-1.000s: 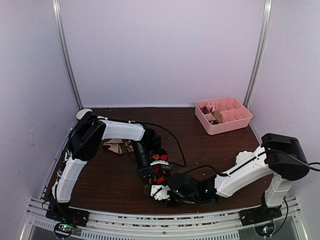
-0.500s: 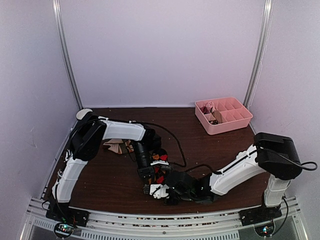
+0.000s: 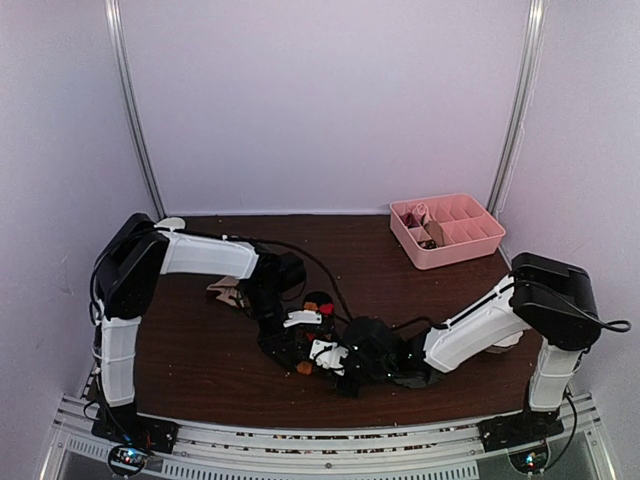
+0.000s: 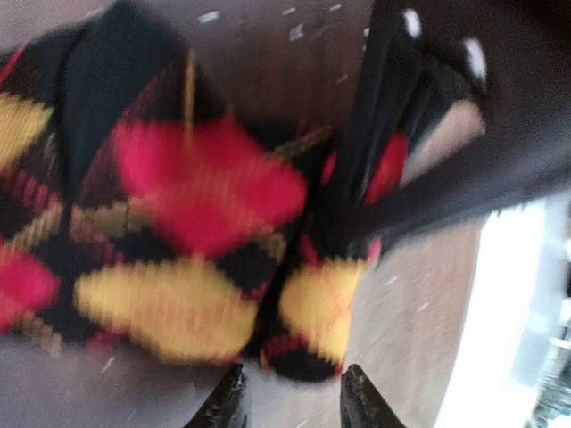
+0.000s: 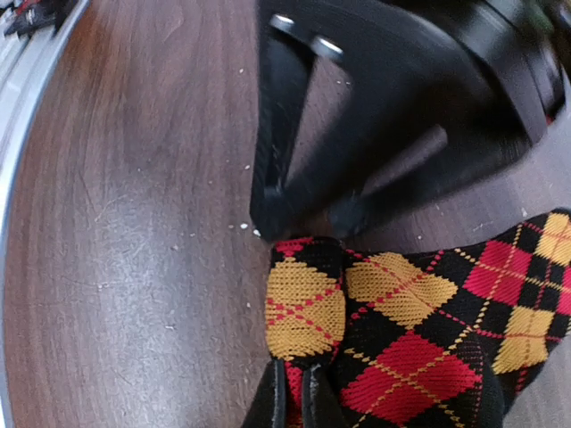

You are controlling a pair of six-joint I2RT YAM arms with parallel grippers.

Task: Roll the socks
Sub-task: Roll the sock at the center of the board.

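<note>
Down at the near middle of the dark brown wooden table [image 3: 200, 350], both arms meet over the black fabric sock with red and orange argyle diamonds [image 5: 401, 339]. It lies bunched and folded on the wood, one doubled-over end pointing to the front edge.

Right gripper [image 5: 293, 403] first: its two black fingers are drawn almost together, and a sliver of red and black knit shows between them. That is a tight pinch on the folded end of the argyle sock, low against the table.

Now the left gripper [image 4: 293, 399]: its jaws stand apart with a modest gap, and nothing is clamped in them. The rounded fold of the sock sits just ahead of its fingertips [image 4: 228, 399]. From the right wrist camera, its black fingers come down onto the wood right at the edge of that fold, touching or nearly touching the fabric; I cannot tell which.

Elsewhere, the beige-tan striped fabric sock [image 3: 228, 293] lies crumpled behind the left arm's forearm, well apart from the action. The pink divided plastic tray [image 3: 455, 253] sits at the far right corner with small items in some compartments.
</note>
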